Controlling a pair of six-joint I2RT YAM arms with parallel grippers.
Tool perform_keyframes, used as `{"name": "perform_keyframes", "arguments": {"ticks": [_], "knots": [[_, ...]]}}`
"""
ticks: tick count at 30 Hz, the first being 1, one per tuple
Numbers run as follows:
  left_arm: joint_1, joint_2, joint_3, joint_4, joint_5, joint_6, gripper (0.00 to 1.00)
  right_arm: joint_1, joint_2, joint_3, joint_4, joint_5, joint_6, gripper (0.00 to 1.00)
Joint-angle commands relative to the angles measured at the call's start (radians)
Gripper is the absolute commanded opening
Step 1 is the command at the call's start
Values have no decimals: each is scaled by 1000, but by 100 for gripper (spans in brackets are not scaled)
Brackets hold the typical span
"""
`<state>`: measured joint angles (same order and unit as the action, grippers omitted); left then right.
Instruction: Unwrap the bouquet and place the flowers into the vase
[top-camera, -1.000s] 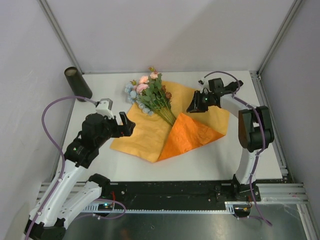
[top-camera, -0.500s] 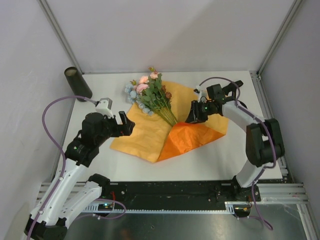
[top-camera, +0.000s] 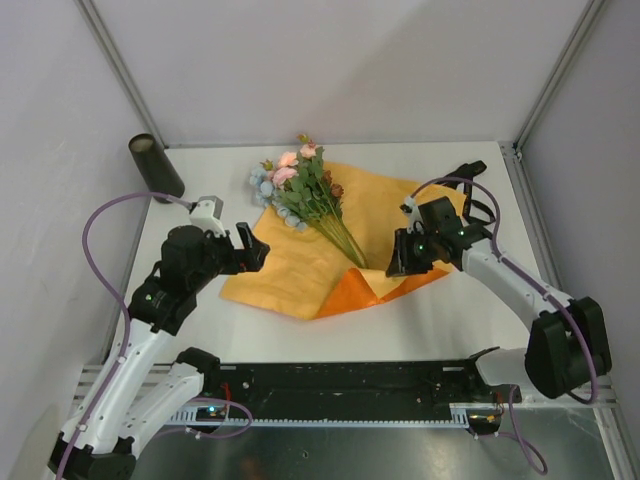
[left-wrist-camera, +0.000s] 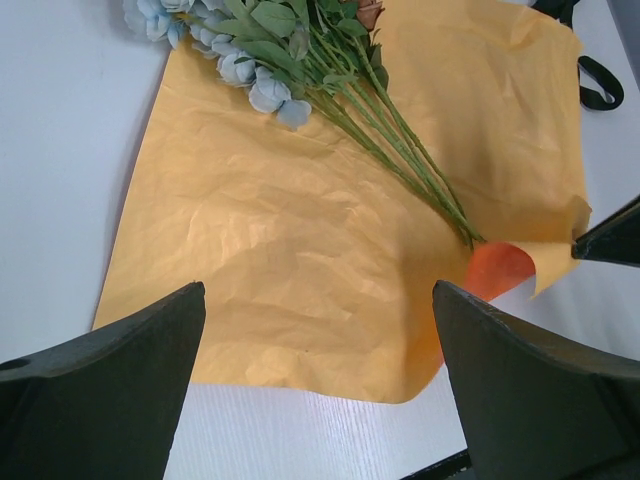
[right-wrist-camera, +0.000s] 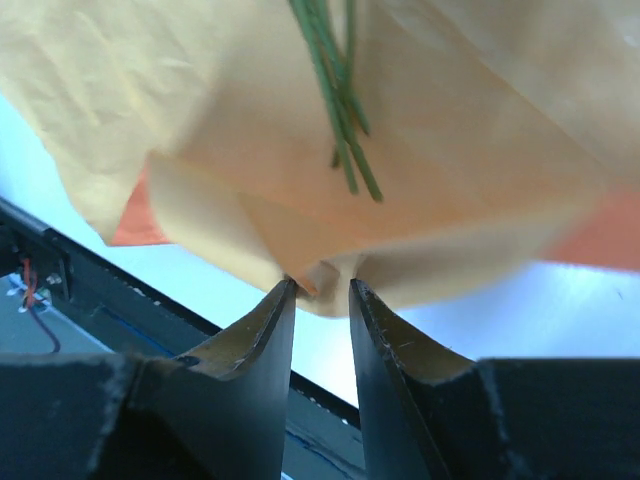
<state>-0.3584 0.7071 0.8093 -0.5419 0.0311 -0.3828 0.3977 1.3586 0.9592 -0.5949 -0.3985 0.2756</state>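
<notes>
The vase (top-camera: 155, 166) sits at the far left corner of the tabletop (top-camera: 440, 312), well apart from everything else and beyond the left arm. The left jaws stand released and wide, hovering over the near left edge of the wrapping paper (top-camera: 285, 272) and gripping nothing.

The paper lies spread nearly flat, and the flowers (top-camera: 308, 196) lie bare on top of it. Their long axis runs on a diagonal. The blooms are at the far left, spilling just past the paper's edge. The stems (left-wrist-camera: 400, 150) taper together toward the near right.

The cut ends stop just beside the right jaws. These are clenched on a folded near edge of the paper, with its brighter underside curling up beside them. Off the far right corner of the sheet lies a black ribbon (left-wrist-camera: 598, 84).

The right arm is nearer the stem ends, but it is occupied with the paper. The left arm is free, faces the bundle side-on, and is the one nearer the vase. Bare tabletop lies to the right and near side of the sheet. The crinkled paper under the thin stems may rise with them in any pinch.
</notes>
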Motion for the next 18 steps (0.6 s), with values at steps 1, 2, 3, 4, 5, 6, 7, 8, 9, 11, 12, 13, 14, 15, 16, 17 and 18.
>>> {"name": "perform_keyframes", "arguments": {"ticks": [1,2,3,4,5,6,7,8,9,11,12,13,14,15,16,17,18], "knots": [[9,-16,8,13,18,13,100,19,-107,-38,-98,188,74,34],[9,-18,8,14,19,14,100,22,-125,-45,-113,215,89,34],[9,-18,8,14,19,14,100,24,-139,-49,-125,232,98,34],[8,-19,8,14,19,14,100,25,-154,-53,-132,241,105,34],[8,-20,8,13,21,14,100,26,-167,-54,-133,246,108,35],[8,-19,8,13,22,13,100,26,-182,-53,-128,244,109,35],[7,-19,8,14,24,13,100,25,-194,-51,-115,240,110,35],[8,-18,8,14,25,12,100,23,-206,-44,-105,230,115,35],[8,-17,8,13,25,12,100,21,-214,-35,-87,219,120,35],[8,-16,8,13,23,13,100,19,-226,-8,-50,199,135,36],[8,-15,6,14,21,13,100,18,-226,11,-30,195,139,37],[8,-15,6,14,20,12,100,18,-224,24,-6,192,138,37],[9,-15,6,14,19,12,100,19,-218,42,17,185,134,38],[9,-16,5,14,17,12,100,19,-213,53,56,178,125,38],[9,-16,4,14,15,12,100,19,-205,64,87,174,120,39],[9,-17,3,13,14,11,100,19,-191,73,125,170,115,39],[9,-17,3,13,12,10,100,20,-179,87,167,167,107,40]]}}
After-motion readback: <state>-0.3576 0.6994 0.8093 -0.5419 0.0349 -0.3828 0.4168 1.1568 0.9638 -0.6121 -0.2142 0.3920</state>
